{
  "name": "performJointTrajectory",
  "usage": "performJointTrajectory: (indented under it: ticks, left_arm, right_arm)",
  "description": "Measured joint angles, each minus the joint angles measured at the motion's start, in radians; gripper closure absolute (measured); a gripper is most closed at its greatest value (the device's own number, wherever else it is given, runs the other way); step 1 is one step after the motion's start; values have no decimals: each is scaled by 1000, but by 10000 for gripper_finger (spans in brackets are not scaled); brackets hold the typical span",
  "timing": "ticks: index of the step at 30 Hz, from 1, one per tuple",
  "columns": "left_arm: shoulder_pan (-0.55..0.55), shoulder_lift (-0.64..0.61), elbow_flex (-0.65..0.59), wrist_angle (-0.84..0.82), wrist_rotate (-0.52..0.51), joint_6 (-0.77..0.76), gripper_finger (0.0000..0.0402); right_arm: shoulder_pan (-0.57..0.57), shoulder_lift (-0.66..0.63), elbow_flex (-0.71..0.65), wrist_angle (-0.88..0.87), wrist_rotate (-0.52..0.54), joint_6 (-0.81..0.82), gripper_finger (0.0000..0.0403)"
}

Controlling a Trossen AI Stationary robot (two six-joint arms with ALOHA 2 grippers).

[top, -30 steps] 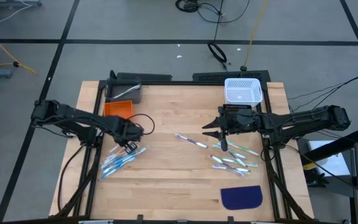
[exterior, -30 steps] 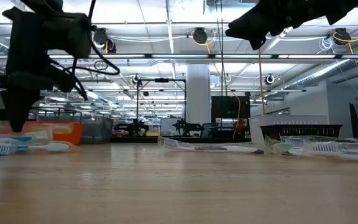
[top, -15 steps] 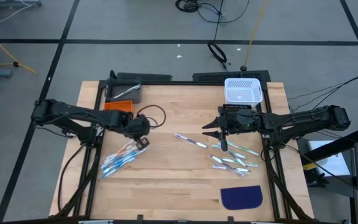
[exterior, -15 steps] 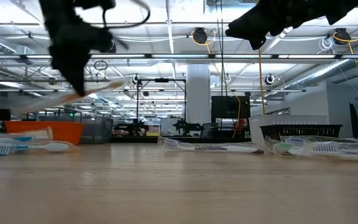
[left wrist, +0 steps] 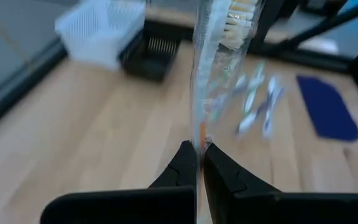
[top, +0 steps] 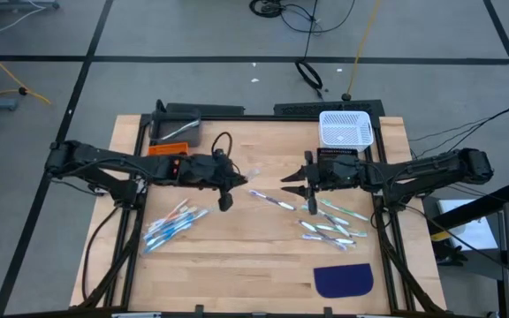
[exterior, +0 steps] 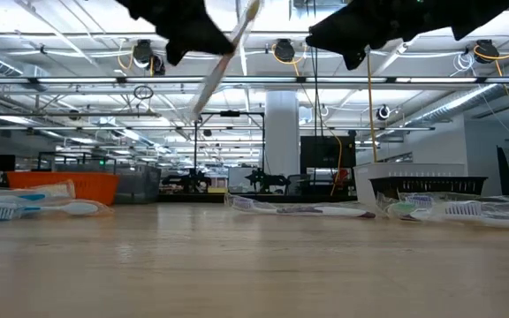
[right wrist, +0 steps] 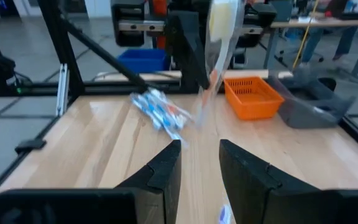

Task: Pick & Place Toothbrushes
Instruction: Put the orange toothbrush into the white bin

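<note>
My left gripper point(top: 235, 181) hangs over the middle of the table, shut on one clear-wrapped toothbrush point(left wrist: 219, 62), which also shows tilted in the low view point(exterior: 224, 57). A pile of toothbrushes point(top: 170, 225) lies on the table's left part. Another group point(top: 330, 225) lies on the right, and a single one point(top: 272, 200) lies near the centre. My right gripper point(top: 294, 184) hovers facing the left one, open point(right wrist: 199, 165), with nothing between its fingers. My left gripper pinches the wrapped toothbrush by its handle point(left wrist: 199, 140) between its two fingers point(left wrist: 182, 165). The bristle end point(left wrist: 241, 12) sticks out beyond the fingertips. The fingers slant slightly downward from the table's left side. The toothbrush is lifted clear of the table and tilted, bristle end higher.
An orange bin point(top: 168, 150) and a grey bin point(top: 177, 132) stand at the far left. A white basket point(top: 346, 128) stands at the far right, with a black bin point(left wrist: 148, 53) beside it. A dark blue mat point(top: 343, 280) lies near the front right. Bare wood lies between the piles.
My left gripper has risen from the left pile and gone toward the table's centre, tipping up from pointing down to nearly level. It stays shut on one toothbrush, now lifted clear. The rest of the pile has stayed on the table.
</note>
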Motion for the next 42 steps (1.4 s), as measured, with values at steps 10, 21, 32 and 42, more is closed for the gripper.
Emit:
performJointTrajectory:
  ticks: [10,21,32,42]
  left_arm:
    - [1,133,-1,316,2,83,401]
    - [2,253,-1,529,1,88,401]
    - [-6,267,-1,575,16,109,401]
    - [-8,267,-1,600,21,106,401]
  right_arm:
    - [-2,101,0,255,6,-10,303]
    - [-35,100,0,277,4,8,303]
    - [-34,101,0,267,52,7,303]
    - [-33,101,0,295,49,5,331]
